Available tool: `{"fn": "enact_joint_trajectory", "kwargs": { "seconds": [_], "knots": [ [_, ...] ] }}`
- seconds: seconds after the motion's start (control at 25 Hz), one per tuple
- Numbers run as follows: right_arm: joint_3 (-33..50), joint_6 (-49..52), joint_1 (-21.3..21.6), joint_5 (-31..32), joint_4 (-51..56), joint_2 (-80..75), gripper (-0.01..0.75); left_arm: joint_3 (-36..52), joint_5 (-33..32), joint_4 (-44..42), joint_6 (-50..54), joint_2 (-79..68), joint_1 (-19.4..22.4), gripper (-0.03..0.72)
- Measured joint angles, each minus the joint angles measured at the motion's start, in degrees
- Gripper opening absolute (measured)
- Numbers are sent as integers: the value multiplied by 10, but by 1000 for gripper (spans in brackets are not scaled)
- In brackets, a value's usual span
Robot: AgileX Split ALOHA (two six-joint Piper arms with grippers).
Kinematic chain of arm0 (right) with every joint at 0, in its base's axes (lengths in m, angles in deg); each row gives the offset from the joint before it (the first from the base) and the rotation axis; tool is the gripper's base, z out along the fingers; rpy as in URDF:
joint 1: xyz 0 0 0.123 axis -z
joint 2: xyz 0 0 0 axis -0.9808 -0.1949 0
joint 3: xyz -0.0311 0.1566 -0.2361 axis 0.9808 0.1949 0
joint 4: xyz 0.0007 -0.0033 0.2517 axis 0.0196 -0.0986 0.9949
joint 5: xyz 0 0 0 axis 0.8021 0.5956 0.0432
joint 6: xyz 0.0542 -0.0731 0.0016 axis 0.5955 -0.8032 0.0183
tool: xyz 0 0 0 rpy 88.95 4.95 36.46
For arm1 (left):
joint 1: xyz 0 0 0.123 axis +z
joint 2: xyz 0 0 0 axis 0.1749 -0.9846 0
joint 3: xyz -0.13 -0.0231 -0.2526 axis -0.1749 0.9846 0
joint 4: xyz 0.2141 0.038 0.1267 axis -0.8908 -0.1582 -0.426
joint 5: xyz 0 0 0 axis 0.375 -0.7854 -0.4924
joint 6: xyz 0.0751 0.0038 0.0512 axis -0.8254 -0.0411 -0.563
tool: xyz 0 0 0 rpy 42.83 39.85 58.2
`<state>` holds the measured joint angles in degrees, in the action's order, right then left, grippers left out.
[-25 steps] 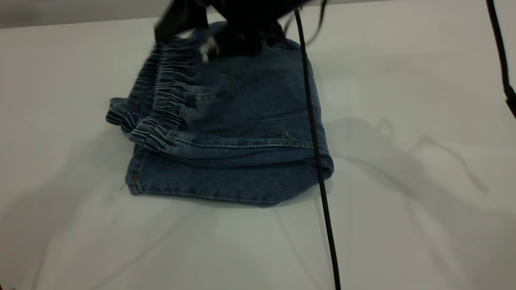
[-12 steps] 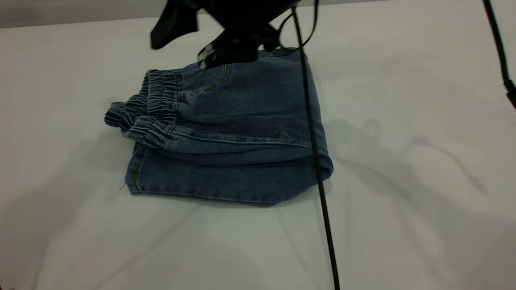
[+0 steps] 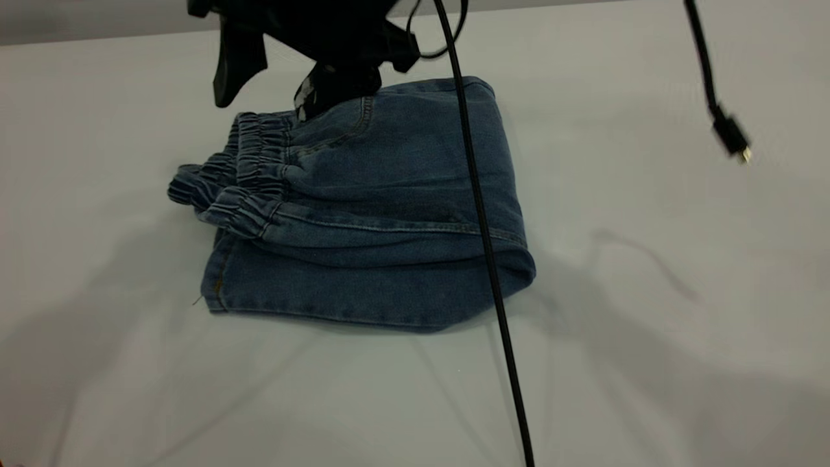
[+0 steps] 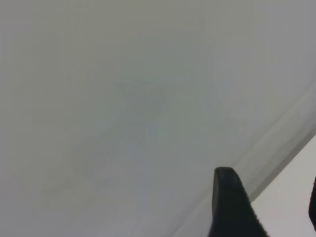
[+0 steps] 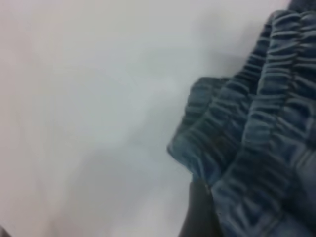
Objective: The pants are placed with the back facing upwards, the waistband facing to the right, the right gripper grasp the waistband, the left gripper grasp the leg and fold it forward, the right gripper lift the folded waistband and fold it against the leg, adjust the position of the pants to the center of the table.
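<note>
I'm seeing my right gripper (image 3: 269, 84) hovering with jaws spread, gripping nothing, just above the gathered waistband (image 3: 253, 168). The folded pants (image 3: 389, 214) are lying on the table (image 3: 648, 324). My left gripper's (image 4: 269, 207) jaws are parted over bare tabletop.

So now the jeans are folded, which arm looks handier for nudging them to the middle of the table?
Probably the right one. Its gripper hangs open just above the waistband of the folded pants, while the left wrist view shows mostly grey wall and a bit of bare table, no denim nearby.
</note>
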<state>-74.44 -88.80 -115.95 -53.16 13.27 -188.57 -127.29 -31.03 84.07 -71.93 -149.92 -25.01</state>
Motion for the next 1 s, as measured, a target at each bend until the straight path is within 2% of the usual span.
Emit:
{"fn": "enact_joint_trajectory", "kwargs": {
  "seconds": [0.08, 0.16, 0.32, 0.4, 0.56, 0.76, 1.0],
  "knots": [
    [-22, 77, -13, 59, -92, 0, 454, 0, 0, 0, 0, 4, 0, 360],
    [-38, 158, -17, 89, -183, 0, 454, 0, 0, 0, 0, 11, -1, 360],
    [-47, 283, -16, 96, -300, -4, 453, 0, 0, 1, 0, 32, -1, 359],
    [-47, 327, -16, 78, -329, -14, 453, 0, 1, 1, 0, 43, -1, 359],
    [-47, 412, -16, 77, -341, -44, 444, 0, 0, 1, 10, 68, -1, 359],
    [-48, 469, -16, 48, -266, -88, 433, 0, -1, 1, 20, 91, -2, 359],
    [-48, 525, -16, 73, -256, -116, 429, 0, -3, 1, 20, 102, -2, 358]
  ]
}}
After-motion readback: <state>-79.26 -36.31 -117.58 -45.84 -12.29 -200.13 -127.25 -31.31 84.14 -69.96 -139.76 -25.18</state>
